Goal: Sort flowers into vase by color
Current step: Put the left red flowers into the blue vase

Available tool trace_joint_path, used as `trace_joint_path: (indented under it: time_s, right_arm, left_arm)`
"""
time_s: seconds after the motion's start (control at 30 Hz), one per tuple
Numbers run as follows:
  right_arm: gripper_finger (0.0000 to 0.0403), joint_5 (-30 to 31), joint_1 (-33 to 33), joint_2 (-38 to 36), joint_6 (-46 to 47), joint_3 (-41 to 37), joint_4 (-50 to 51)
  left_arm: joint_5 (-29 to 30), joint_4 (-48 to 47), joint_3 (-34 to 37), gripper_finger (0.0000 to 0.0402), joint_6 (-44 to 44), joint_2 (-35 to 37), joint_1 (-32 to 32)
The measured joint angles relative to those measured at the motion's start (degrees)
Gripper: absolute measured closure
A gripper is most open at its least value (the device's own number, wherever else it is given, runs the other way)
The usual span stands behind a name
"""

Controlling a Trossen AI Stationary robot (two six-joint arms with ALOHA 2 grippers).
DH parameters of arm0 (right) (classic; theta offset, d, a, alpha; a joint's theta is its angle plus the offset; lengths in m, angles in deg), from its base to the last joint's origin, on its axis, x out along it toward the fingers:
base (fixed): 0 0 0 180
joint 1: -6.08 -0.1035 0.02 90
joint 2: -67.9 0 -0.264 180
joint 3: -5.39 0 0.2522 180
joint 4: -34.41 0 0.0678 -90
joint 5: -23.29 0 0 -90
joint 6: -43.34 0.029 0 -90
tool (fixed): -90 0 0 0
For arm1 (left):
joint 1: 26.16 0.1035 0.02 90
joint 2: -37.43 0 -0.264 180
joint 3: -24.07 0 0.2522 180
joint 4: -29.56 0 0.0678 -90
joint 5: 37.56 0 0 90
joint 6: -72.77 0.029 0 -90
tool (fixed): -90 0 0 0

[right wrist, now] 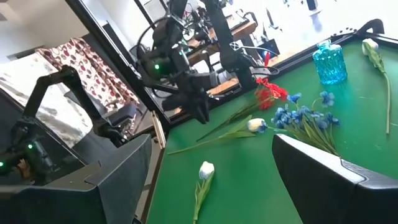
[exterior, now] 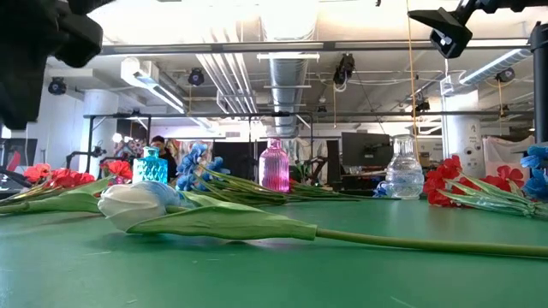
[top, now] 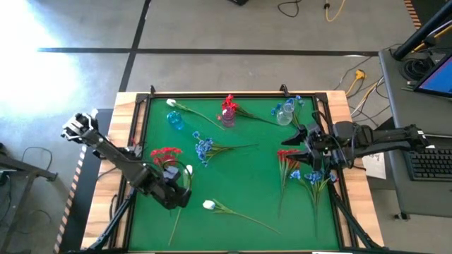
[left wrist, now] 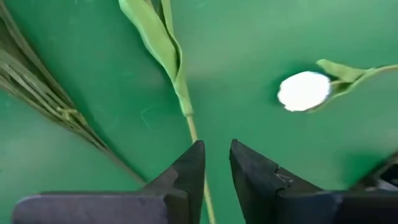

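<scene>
Green table (top: 247, 176): left tool (left wrist: 214, 163) hovers, narrowly open, above a white tulip's stem (left wrist: 194, 127), nothing between its fingers

A white tulip (right wrist: 206, 170) lies low on the green table (right wrist: 249, 180). Another (right wrist: 256, 125) lies centre; blue flowers (right wrist: 305, 116) and a blue vase (right wrist: 329, 62) sit upper right. The other arm (right wrist: 180, 68), gripping nothing, reaches down upper centre.

Green table cover (top: 247, 183), pale wood border. Vases: blue vase (top: 175, 120), pink vase (top: 227, 117), clear vase (top: 284, 114). Flowers: red flowers (top: 165, 153), blue flowers (top: 204, 147), white tulip (top: 209, 205), green stems. Dark left gripper (left wrist: 216, 163).
</scene>
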Motion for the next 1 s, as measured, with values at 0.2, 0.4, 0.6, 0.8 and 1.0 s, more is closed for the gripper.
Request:
trace_joint_path:
  time_s: [0.2, 0.4, 0.6, 0.8, 1.0]
  right_arm:
    - [0.0077, 0.01, 0.0, 0.01, 0.0, 0.45, -0.06]
    - [0.0077, 0.02, 0.0, 0.01, 0.0, 0.45, -0.2]
    - [0.0077, 0.09, 0.0, 0.03, -0.02, 0.45, -0.15]
    - [0.0077, 0.13, 0.0, 0.03, 0.48, 0.45, -0.16]
    - [0.0077, 0.09, 0.0, 0.56, 4.98, 0.43, 0.47]
  left_arm:
    - [0.01, 0.01, -1.15, 0.027, 5.49, -3.46, 0.11]
    - [0.39, 0.02, -3.97, 0.0216, 8.4, -7.62, 0.12]
    - [0.15, -1.05, -6.7, 0.0198, 9.56, -10.06, 0.69]
    - [-5.55, -1.57, -6.85, 0.0198, 7.62, -9.3, 0.72]
    - [-2.52, -3.08, -6.85, 0.0199, 7.24, -8.38, 0.7]
